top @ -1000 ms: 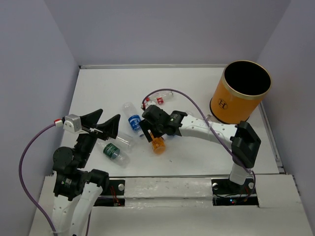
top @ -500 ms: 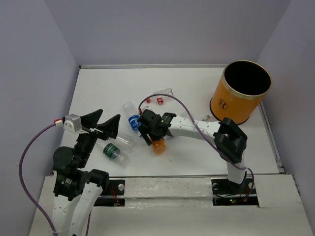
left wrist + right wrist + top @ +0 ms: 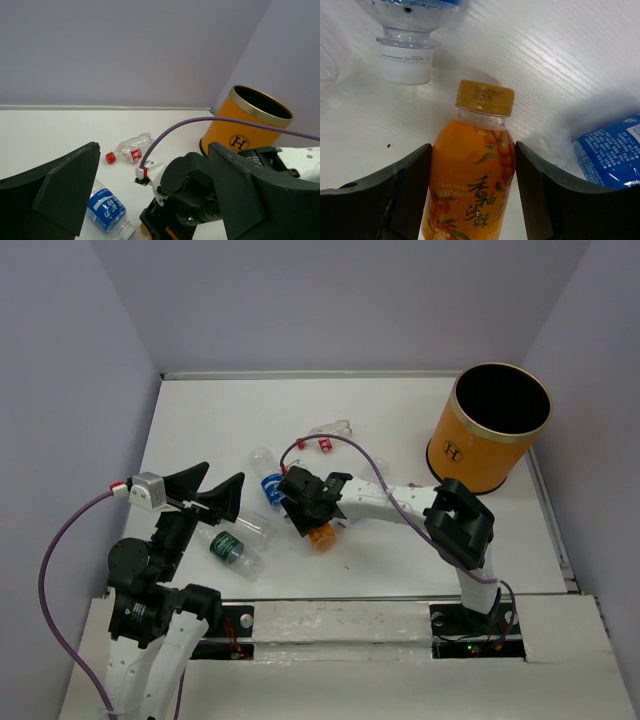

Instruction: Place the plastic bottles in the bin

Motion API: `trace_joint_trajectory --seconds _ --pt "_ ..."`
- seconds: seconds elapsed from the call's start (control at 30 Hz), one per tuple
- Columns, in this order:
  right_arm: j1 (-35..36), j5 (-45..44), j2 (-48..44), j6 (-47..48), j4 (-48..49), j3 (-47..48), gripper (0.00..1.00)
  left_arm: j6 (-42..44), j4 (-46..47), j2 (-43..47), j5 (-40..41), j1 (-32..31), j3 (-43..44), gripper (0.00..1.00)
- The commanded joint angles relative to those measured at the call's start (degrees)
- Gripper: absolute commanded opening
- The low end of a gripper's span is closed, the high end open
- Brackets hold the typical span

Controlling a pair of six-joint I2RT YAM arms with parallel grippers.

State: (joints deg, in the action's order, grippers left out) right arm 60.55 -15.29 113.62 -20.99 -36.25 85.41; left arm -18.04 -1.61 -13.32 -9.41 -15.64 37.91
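My right gripper (image 3: 303,512) (image 3: 473,150) is low over the table's middle, shut on the orange bottle (image 3: 321,537) (image 3: 472,165), which lies on the table with a finger on each side. A blue-labelled bottle (image 3: 270,483) (image 3: 106,211) lies just left of it, its white cap (image 3: 405,65) close by. A green-labelled bottle (image 3: 228,548) lies near my left gripper (image 3: 215,492) (image 3: 154,146), which is open, empty and raised. A red-capped bottle (image 3: 325,437) (image 3: 129,151) lies farther back. The orange bin (image 3: 470,450) (image 3: 240,140) stands at the back right.
A clear unlabelled bottle (image 3: 250,525) lies between the blue and green ones. Another blue label (image 3: 610,155) shows at the right edge of the right wrist view. A purple cable (image 3: 370,450) arches over the right arm. Grey walls enclose the table.
My right gripper has moved left and down over the orange bottle, and its elbow has swung in toward the middle. The left arm and the bottles have not moved.
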Motion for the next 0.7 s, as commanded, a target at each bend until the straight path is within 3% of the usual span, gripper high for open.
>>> trace_joint_trajectory --seconds 0.0,0.23,0.37,0.5,0.53,0.67 --pt "1.14 -1.93 -4.28 -1.15 2.85 -0.76 0.31 0.82 1.69 -0.3 -0.26 0.26 1.64 0.99" --pt "1.14 -6.67 -18.95 -0.98 2.94 -2.53 0.29 0.73 1.69 -0.74 -0.43 0.17 1.64 0.99" --pt "-1.13 -14.74 -26.86 3.75 2.85 0.37 0.28 0.73 1.69 -1.09 -0.87 0.26 1.64 0.99" --pt "-13.32 -18.37 -34.51 7.98 4.86 3.97 0.26 0.73 1.69 -1.62 -1.22 0.17 1.64 0.99" --pt "-20.4 -18.2 -37.48 8.86 7.92 4.33 0.26 0.73 1.69 -1.71 -1.49 0.17 1.73 0.99" --pt "-35.71 -21.62 -40.84 12.9 15.23 4.5 0.26 0.73 1.69 -1.71 -1.93 0.26 1.73 0.99"
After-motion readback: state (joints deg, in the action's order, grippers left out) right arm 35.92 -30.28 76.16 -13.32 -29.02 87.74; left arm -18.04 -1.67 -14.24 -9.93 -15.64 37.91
